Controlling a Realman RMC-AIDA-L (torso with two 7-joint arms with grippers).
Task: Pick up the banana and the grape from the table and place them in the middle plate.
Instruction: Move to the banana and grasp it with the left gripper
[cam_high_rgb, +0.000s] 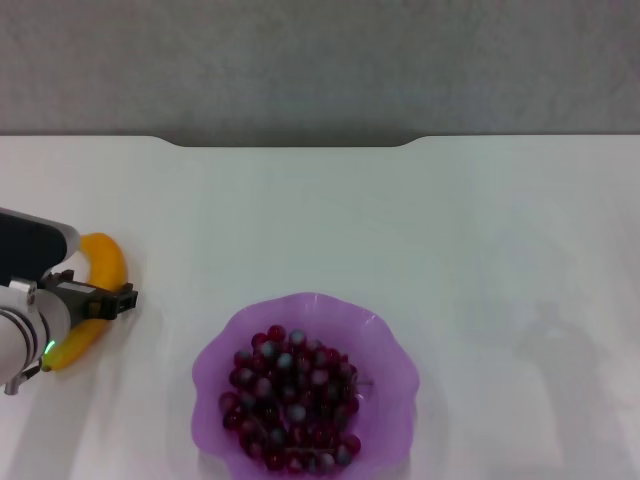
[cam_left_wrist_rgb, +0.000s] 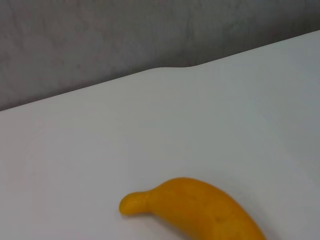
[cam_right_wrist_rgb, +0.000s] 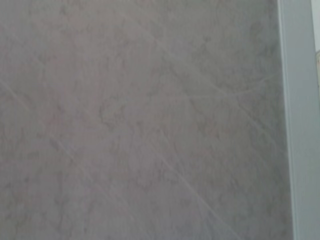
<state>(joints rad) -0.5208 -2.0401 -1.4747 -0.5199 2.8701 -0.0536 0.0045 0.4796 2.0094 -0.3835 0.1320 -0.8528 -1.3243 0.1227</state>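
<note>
While the left gripper (cam_high_rgb: 100, 300) sits over the banana (cam_high_rgb: 92, 295) at the left edge of the worktop (cam_high_rgb: 400, 230), its dark fingers (cam_high_rgb: 115, 298) lie across the fruit's middle, though I cannot tell whether they are clamped on it or merely straddling it. The banana lies flat on the white surface, its long axis running from the far side toward the near side, curved so that the bulge faces the plate. One end reaches up past the gripper toward the far edge; the other points down toward the robot's body. From the left wrist view the banana (cam_left_wrist_rgb: 200, 210) shows its stubby end resting on the worktop (cam_left_wrist_rgb: 175, 130), aimed roughly along the notched far edge.

To the right of the banana and well apart from it, the middle plate (cam_high_rgb: 385, 345) sits near the front, purple and translucent with a scalloped rim. The grape (cam_high_rgb: 290, 400) bunch lies inside it, filling most of the bowl.

Beyond the worktop's far edge runs a grey mottled floor (cam_high_rgb: 320, 60). The right gripper is out of sight; its wrist camera faces that grey floor (cam_right_wrist_rgb: 140, 120) and a pale strip at the right.
</note>
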